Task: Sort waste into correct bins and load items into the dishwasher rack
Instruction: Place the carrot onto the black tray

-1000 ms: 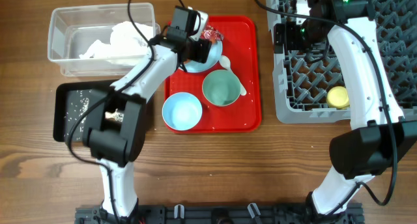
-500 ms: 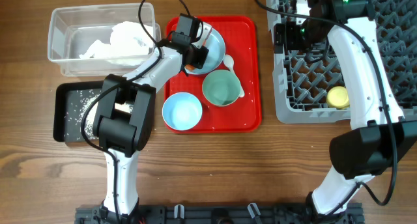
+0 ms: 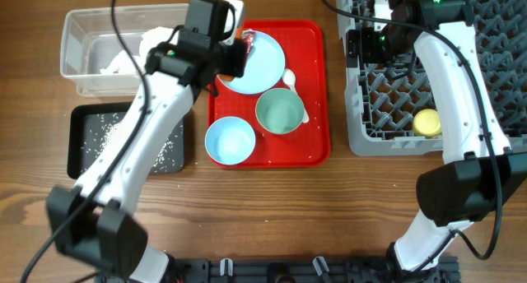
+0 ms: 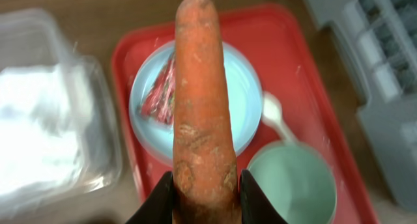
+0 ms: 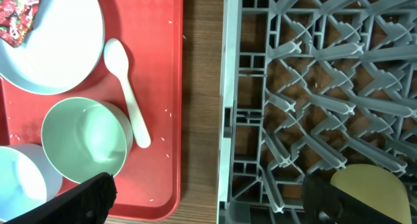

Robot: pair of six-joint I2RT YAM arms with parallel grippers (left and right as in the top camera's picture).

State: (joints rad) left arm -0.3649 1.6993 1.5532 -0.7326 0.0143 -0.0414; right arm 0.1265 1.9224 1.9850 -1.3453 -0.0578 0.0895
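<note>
The rack point(image 3: 395, 102) fills the table's right side, with the yellow cup point(image 3: 426, 122) lying in it near its front edge. The right gripper point(image 5: 221, 201) hangs over the rack's left rim, its fingers point(image 5: 91, 198) spread wide with nothing between them. The red tray point(image 3: 317, 94) sits mid-table. Left of it is the clear tub point(image 3: 78, 44) with the napkin point(image 3: 152, 46) inside, and in front of the tub is the black tray point(image 3: 78, 143), scattered with rice point(image 3: 103, 131). On the red tray the plate point(image 3: 259, 61) lies at the back with the red wrapper point(image 4: 159, 94) on its left part. The green bowl point(image 3: 280, 112) and the blue bowl point(image 3: 230, 141) stand in front of the plate, and the spoon point(image 5: 124, 97) lies just right of the green bowl. The left gripper point(image 4: 205, 201) is raised over the tray's back left corner, clenched on the carrot point(image 4: 201, 100). One finger point(image 4: 159, 198) presses each side of the carrot's thick end, and the rest juts forward past the fingertips, above the plate and wrapper. From overhead the carrot is mostly hidden by the wrist, so its height above the plate is hard to judge.
</note>
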